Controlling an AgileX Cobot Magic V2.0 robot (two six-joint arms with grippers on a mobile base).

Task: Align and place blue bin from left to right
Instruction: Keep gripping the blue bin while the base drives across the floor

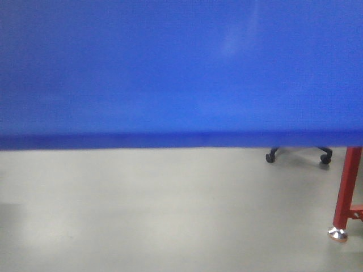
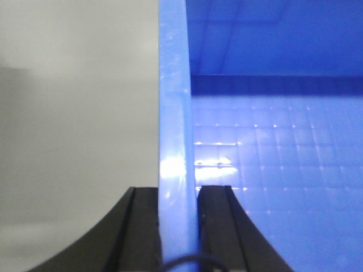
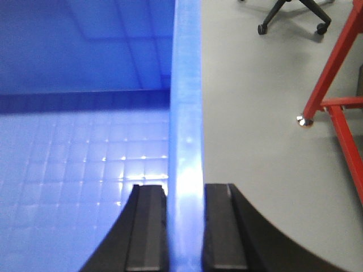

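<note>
The blue bin fills the upper half of the front view, its smooth side wall close to the camera and its lower edge above the grey floor. In the left wrist view my left gripper is shut on the bin's left rim, one black finger outside and one inside over the gridded bottom. In the right wrist view my right gripper is shut on the bin's right rim, with the bin's gridded inside to the left.
Grey floor lies under the bin. A red metal frame leg with a silver foot stands at the right, also the red frame in the right wrist view. Black chair castors sit beyond it.
</note>
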